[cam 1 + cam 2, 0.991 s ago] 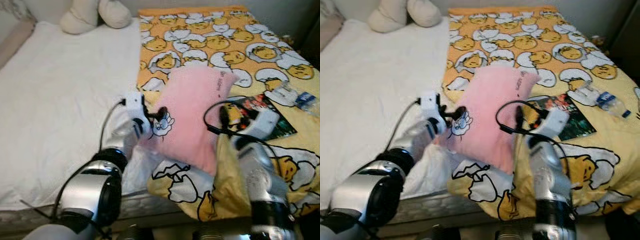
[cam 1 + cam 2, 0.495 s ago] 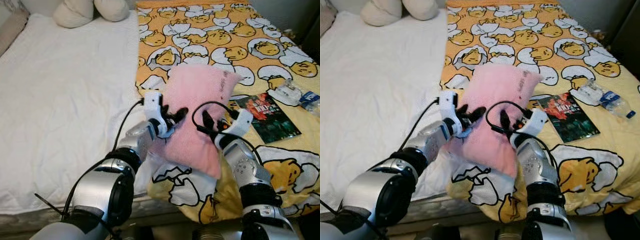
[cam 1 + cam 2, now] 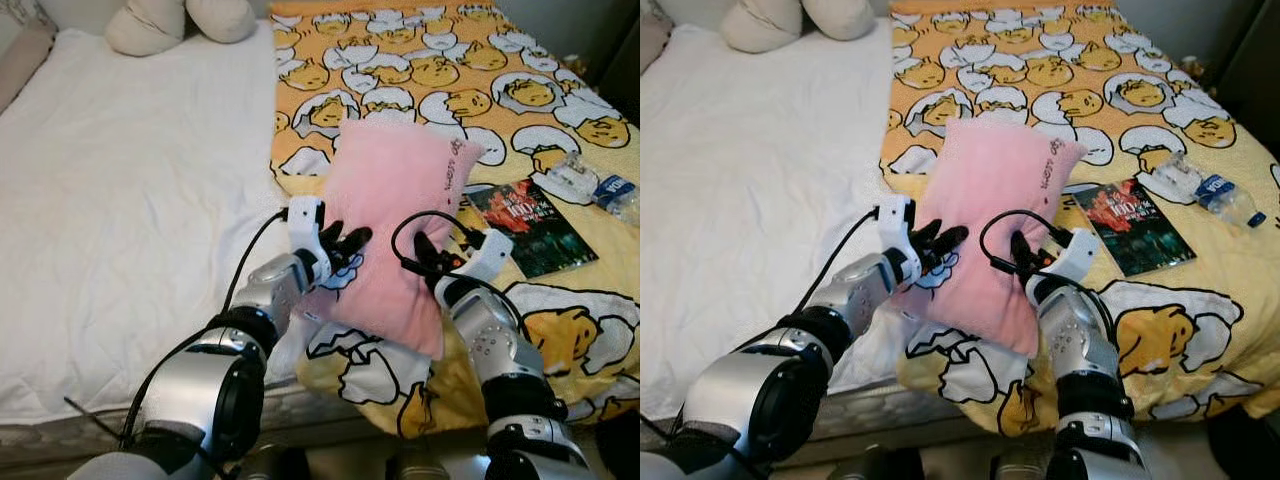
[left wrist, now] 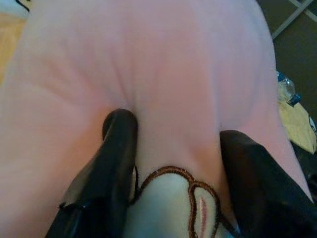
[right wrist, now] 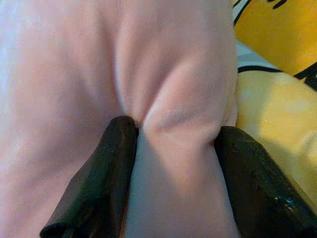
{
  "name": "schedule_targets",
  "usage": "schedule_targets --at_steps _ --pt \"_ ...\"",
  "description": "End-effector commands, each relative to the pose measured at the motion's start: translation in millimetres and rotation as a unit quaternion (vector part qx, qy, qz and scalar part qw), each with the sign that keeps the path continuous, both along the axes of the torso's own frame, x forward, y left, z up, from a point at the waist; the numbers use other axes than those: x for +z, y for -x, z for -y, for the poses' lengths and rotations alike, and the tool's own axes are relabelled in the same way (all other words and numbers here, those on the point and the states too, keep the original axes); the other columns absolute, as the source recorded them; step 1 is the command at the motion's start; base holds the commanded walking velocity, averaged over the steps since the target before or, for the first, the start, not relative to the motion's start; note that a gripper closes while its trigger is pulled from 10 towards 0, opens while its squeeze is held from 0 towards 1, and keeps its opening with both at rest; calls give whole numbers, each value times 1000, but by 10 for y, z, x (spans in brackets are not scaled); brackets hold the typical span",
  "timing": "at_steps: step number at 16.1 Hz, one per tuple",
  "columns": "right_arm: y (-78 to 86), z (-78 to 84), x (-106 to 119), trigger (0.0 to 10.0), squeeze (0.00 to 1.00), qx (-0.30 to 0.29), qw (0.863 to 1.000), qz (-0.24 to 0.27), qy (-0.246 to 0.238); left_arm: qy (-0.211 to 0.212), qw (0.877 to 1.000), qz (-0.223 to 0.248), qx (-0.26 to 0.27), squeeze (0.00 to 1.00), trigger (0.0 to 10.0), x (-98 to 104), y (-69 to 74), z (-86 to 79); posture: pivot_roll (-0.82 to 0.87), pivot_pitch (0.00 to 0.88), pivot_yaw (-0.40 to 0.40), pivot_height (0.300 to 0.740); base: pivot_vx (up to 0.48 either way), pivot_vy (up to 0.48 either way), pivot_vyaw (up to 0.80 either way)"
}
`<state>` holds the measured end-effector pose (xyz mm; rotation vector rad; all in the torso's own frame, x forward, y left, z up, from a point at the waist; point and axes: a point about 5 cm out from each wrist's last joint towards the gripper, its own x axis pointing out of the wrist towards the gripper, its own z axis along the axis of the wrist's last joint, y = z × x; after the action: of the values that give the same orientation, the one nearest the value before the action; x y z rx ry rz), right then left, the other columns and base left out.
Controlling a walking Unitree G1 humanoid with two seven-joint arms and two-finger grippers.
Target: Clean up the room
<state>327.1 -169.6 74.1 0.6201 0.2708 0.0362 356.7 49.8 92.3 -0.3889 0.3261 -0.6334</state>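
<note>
Both the left hand [image 3: 343, 247] and the right hand [image 3: 428, 262] pinch the pink pillow [image 3: 392, 215] near the bed's [image 3: 120, 200] front edge, and its bottom corner lies in view just left of the right arm.

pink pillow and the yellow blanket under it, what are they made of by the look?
Pink pillow: soft plush or fleece over filling, matte; it puckers where the left gripper and right gripper pinch it. Yellow blanket: printed fabric, probably fleece or cotton; it folds limply over the bed edge.
</note>
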Motion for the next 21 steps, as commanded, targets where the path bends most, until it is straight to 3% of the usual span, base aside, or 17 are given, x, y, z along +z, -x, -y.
schedule_targets --at_steps 1,4,8,19,21 --pt "36 2 20 0 0 -2 1000 9 2 -3 999 -29 -15 0 0 -151 87 -35 -240 108 94 718 0 0 0" --pt "88 104 -52 0 0 -32 999 3 0 3 999 -32 -14 0 0 -183 103 -79 -234 106 94 718 0 0 0" --pt "109 85 -31 0 0 -22 1000 12 2 31 999 -26 -21 0 0 -149 95 -86 -232 91 95 718 0 0 0" --pt "71 -51 18 0 0 2 999 27 -23 12 1000 -9 -12 0 0 -191 133 -37 -223 87 89 718 0 0 0" --pt "60 -28 49 0 0 3 999 32 10 -4 1000 19 -9 0 0 -126 93 -54 -227 79 100 718 0 0 0"
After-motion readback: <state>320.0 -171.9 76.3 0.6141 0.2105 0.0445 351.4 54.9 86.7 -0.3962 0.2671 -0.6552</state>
